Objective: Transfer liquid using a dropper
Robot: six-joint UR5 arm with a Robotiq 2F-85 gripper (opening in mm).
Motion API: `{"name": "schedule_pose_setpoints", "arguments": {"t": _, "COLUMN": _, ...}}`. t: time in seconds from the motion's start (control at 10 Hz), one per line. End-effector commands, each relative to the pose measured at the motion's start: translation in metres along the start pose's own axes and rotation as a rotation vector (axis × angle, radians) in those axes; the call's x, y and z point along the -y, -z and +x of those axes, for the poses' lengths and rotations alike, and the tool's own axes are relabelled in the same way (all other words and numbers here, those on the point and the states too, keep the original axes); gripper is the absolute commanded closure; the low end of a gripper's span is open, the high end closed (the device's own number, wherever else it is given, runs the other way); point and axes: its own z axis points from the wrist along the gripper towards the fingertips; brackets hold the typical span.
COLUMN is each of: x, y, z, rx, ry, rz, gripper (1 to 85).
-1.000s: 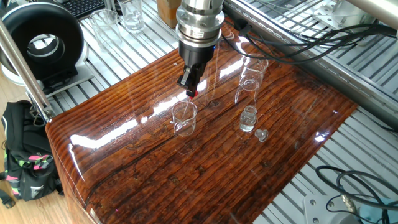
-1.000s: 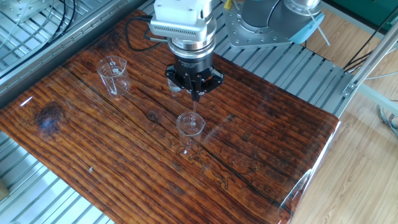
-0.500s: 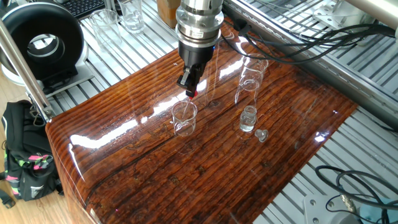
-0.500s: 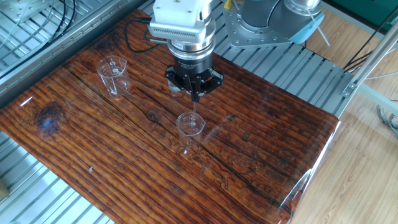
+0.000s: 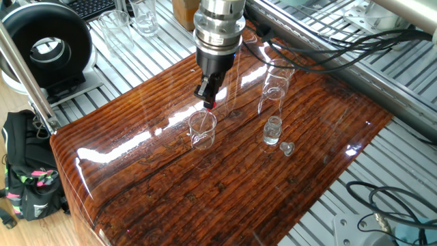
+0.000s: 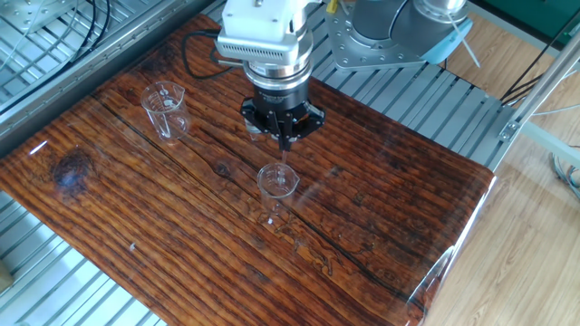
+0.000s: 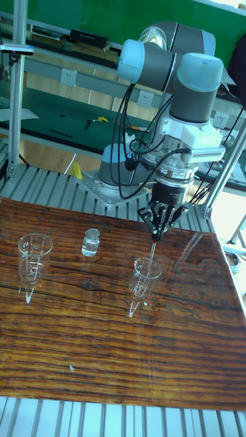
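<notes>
Now, in one fixed view, we see our gripper (image 5: 209,98) clamped on the red bulb of the dropper (image 5: 211,105), held upright over a small beaker (image 5: 203,129). From the other fixed view, its tube (image 6: 285,159) reaches down past the beaker's rim. On the tall fixed view, the tube's tip sits inside the beaker; any liquid is too faint to tell.

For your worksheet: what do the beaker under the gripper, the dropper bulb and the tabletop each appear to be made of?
Beaker: clear glass, probably; you see the wood through it, with bright rim glints.
Dropper bulb: red, matte, likely rubber, pinched in the gripper.
Tabletop: dark striped wood grain, glossy lacquer judging by mirror-like reflections.
</notes>
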Motion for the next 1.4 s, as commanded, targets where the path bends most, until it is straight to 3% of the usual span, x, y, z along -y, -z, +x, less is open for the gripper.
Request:
{"name": "schedule_pose_setpoints", "arguments": {"t": 0.0, "x": -0.002, "y": -0.006, "z": -0.002, "rx": 0.014, "ry": -0.006, "rz": -0.016, "gripper": 83.7}}
{"name": "schedule_pose_setpoints", "arguments": {"t": 0.2, "x": 0.003, "y": -0.009, "z": 0.002, "rx": 0.002, "ry": -0.008, "rz": -0.005, "gripper": 83.7}}
{"name": "schedule_pose_setpoints", "arguments": {"t": 1.0, "x": 0.009, "y": -0.035, "z": 0.000, "rx": 0.017, "ry": 0.007, "rz": -0.016, "gripper": 83.7}}
{"name": "schedule_pose_setpoints", "arguments": {"t": 1.3, "x": 0.006, "y": -0.036, "z": 0.002, "rx": 0.015, "ry": 0.009, "rz": -0.026, "gripper": 83.7}}
